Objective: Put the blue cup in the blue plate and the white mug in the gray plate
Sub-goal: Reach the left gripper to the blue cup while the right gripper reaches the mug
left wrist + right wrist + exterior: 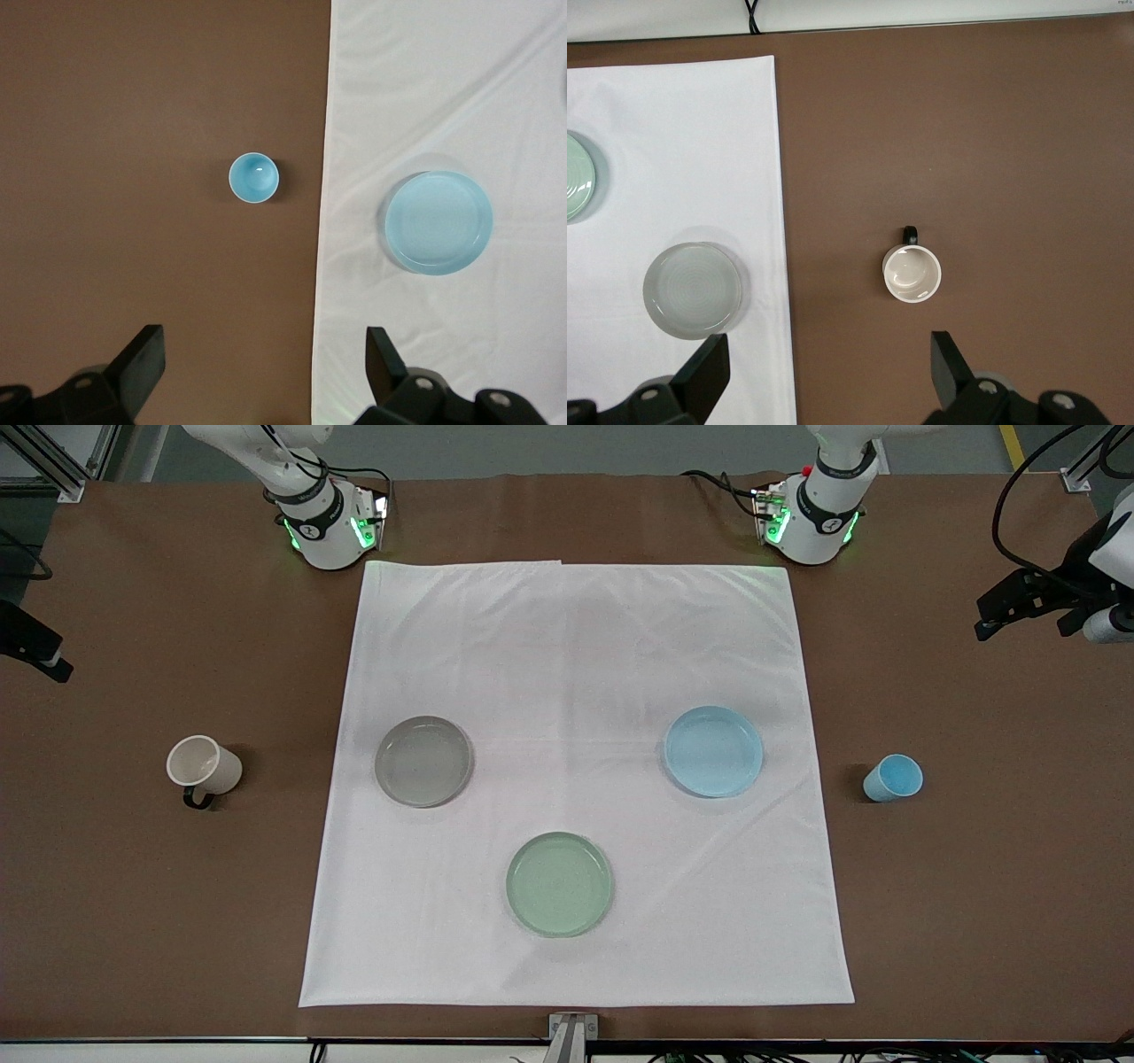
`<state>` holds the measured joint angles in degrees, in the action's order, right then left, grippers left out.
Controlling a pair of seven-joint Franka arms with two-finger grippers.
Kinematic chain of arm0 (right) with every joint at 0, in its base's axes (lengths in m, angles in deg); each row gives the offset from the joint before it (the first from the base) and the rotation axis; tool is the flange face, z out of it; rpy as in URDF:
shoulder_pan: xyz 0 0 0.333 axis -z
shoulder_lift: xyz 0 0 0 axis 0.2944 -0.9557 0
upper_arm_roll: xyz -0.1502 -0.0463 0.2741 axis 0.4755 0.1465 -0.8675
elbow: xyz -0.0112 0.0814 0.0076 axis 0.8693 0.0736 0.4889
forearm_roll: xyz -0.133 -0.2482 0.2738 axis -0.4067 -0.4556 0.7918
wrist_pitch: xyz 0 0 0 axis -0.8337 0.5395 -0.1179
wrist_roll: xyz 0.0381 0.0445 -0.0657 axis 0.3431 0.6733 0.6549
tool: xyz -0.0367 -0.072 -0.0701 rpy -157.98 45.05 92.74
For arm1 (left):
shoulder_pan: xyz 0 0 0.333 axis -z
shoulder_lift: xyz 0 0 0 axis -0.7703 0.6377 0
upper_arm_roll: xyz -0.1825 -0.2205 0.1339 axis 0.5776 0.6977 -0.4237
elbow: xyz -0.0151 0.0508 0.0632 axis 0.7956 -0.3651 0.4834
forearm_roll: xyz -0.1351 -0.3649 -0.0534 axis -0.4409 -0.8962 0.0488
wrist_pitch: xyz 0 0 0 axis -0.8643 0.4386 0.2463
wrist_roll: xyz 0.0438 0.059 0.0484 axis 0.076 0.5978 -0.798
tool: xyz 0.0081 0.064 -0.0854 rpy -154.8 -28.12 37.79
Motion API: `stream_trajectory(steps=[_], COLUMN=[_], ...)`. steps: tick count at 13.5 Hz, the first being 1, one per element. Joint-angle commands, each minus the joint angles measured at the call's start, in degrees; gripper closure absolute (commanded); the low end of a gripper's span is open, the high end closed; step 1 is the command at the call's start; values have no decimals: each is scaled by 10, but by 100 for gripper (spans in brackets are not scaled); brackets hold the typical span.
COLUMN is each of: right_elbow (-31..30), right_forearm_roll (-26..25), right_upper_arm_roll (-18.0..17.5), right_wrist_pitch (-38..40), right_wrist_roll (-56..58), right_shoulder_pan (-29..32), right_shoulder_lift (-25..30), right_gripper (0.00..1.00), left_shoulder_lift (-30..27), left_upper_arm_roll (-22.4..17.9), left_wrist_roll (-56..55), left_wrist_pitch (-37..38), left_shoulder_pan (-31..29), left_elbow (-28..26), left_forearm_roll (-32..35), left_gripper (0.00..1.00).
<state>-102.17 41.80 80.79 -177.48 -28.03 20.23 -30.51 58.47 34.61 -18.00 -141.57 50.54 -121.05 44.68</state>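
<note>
Nothing of the task was done at this moment. The blue cup (893, 778) stood upright on the bare brown desk (974, 868), near the edge at my left arm's end, just off the white cloth (576, 691). The blue plate (714, 751) lay on the cloth beside it, toward the middle of the desk. I judged this layout was made so that each arm had its own pair: the cup and its plate on my left arm's end, the white mug (203, 765) and the gray plate (423, 761) on my right arm's end. The mug stood upright on the bare desk near that edge, its dark handle turned toward the front edge. A pale green plate (560, 884) lay on the cloth closer to the front edge; I thought it was only a distractor.

My left gripper (264, 372) hung high over the bare desk close to the cup, its fingers spread wide and holding nothing. My right gripper (829, 372) hung high over the desk close to the mug, also spread wide and empty, touching nothing.
</note>
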Motion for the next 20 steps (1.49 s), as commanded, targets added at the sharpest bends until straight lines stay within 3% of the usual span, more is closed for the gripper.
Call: stream_trajectory(steps=[1, 5, 6, 8, 14, 17, 20], right_elbow=[-4, -4, -4, -4, -5, -10, -14], right_forearm_roll=[2, 2, 2, 1, -4, -6, -7], right_upper_arm_roll=[-3, -3, -3, -3, -4, -6, -5], right_wrist_pitch=[3, 2, 2, 2, 2, 3, 0], right_wrist_roll=[-5, -5, -5, -6, -7, -7, -3], right_shoulder_pan=[5, 6, 5, 5, -1, -13, -1], right_shoulder_lift=[8, 8, 8, 8, -16, -34, -116], right_gripper=[0, 0, 0, 0, 0, 0, 0], left_shoulder_lift=[7, 118, 142, 167, 204, 238, 263], left_upper_arm_roll=[-4, -35, -36, -33, -25, -20, -8], left_wrist_roll=[2, 6, 6, 8, 8, 8, 8], left_wrist_pitch=[25, 12, -23, -102, -397, -436, -443], left_shoulder_pan=[-1, -54, -76, -111, -101, -99, -101], left_elbow=[23, 60, 54, 6, -194, -211, -213], left_forearm_roll=[-4, 2, 3, 2, 2, 2, 2], left_gripper=[0, 0, 0, 0, 1, 16, 28])
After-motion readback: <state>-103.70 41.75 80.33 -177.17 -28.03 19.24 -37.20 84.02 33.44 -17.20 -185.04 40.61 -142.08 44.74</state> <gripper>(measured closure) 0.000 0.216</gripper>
